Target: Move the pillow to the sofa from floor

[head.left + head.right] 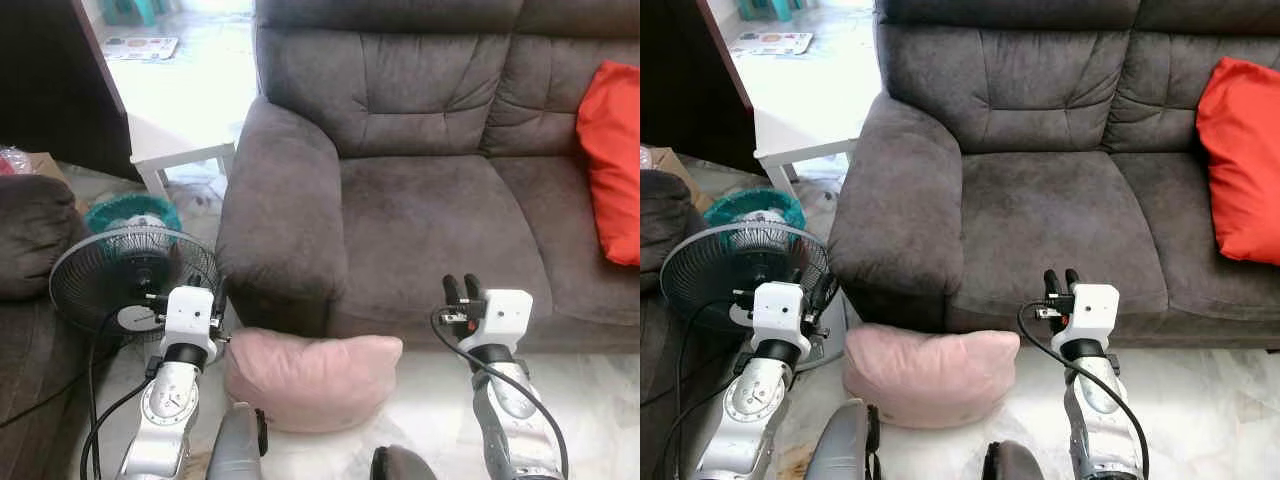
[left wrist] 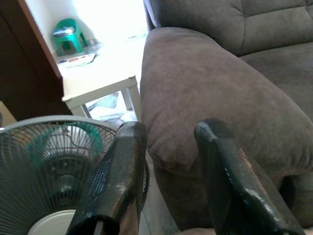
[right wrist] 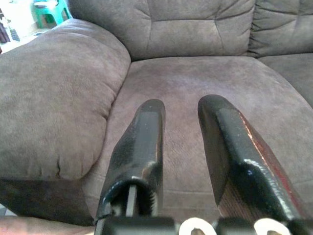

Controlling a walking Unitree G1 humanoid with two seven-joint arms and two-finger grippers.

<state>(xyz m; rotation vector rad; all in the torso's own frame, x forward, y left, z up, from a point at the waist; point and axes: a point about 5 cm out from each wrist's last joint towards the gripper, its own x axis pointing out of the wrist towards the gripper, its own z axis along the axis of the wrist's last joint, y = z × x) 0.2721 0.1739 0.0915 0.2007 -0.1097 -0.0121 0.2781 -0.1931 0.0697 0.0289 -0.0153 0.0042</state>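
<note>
Lying on the pale marble floor [image 1: 590,400], the soft pink fabric pillow [image 1: 312,378] rests just in front of the dark grey-brown upholstered sofa [image 1: 430,215], close below the sofa's rounded left armrest [image 1: 280,200] and between the robot's two silver arms. The left hand [image 1: 216,296] is raised above the pillow's left end, beside the armrest; its two long black fingers [image 2: 117,181] stand a little apart and grip nothing. The right hand [image 1: 461,287] is raised in front of the seat cushion's front edge, to the right of the pillow, its fingers [image 3: 142,147] likewise slightly parted and empty. A bright red cushion [image 1: 612,160] leans on the sofa's right seat. A black wire-caged floor fan [image 1: 125,280] stands to the left of the armrest, with a white low desk [image 1: 180,150] behind it.
</note>
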